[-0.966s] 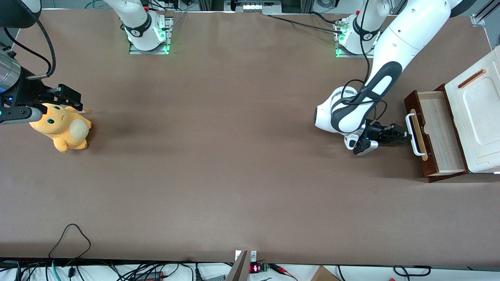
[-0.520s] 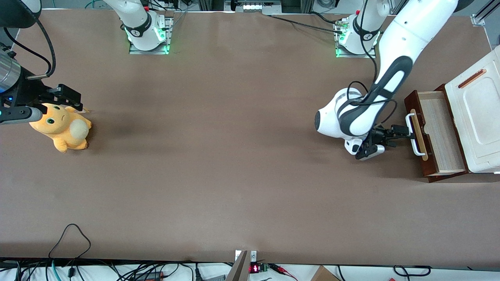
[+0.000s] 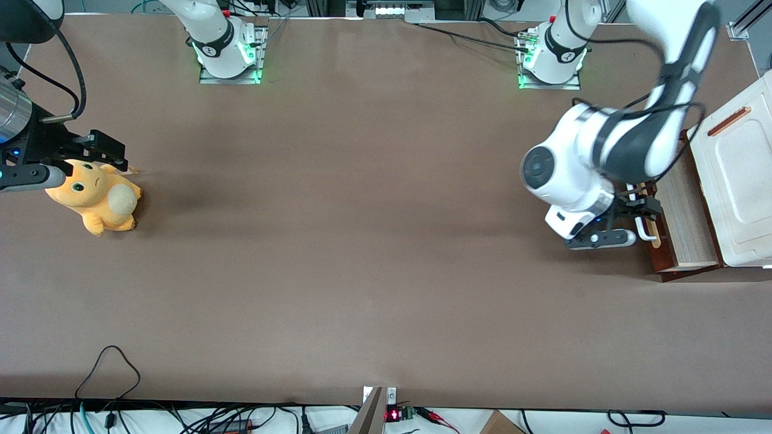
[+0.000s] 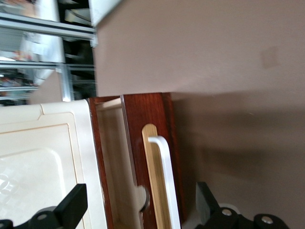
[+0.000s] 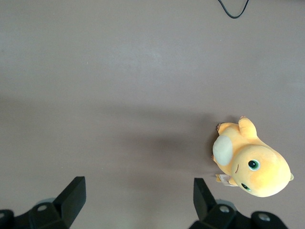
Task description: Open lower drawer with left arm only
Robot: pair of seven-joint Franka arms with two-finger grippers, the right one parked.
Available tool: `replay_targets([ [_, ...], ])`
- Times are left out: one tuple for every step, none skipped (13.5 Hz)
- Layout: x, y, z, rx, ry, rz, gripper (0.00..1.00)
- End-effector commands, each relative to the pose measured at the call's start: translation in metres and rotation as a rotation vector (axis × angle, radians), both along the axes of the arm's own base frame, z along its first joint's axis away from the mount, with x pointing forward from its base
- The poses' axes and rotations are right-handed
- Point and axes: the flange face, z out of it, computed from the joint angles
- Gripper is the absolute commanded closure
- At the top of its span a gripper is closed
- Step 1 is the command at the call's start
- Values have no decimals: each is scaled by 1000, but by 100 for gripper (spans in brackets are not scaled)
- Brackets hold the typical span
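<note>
Hovering fingers [image 4: 71,206], one lower drawer [image 4: 147,157]

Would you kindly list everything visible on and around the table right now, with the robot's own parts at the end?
Table: one, brown, bearing everything below.
Lower drawer: one, dark reddish-brown front, light wood inside, pulled out, at the working arm's end of the table.
Drawer handle: one, white loop on a pale wood strip, on the drawer front.
Cabinet lid: one, cream white with an orange slot, above the drawer.
Plush toy: one, orange with a pale belly, toward the parked arm's end of the table.
Cables: several, black, along the table edge nearest the front camera.
Left arm: one, white with dark joints, bent over the drawer.
Gripper: one, black, open, fingers either side of the handle without closing on it.
</note>
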Motion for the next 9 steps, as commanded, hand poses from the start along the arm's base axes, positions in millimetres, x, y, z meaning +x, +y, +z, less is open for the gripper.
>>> replay_targets([
  [-1, 16, 71, -188, 37, -2, 0],
  [-3, 27, 92, -261, 61, -7, 0],
  [-6, 38, 110, -335, 68, 2, 0],
  [-10, 50, 125, -429, 74, 18, 0],
  [-12, 64, 138, -524, 69, 46, 0],
  [-14, 72, 149, -614, 65, 56, 0],
  [-18, 77, 160, -660, 48, 64, 0],
  [-23, 75, 171, -686, 33, 69, 0],
  [-30, 76, 181, -716, 29, 84, 0],
])
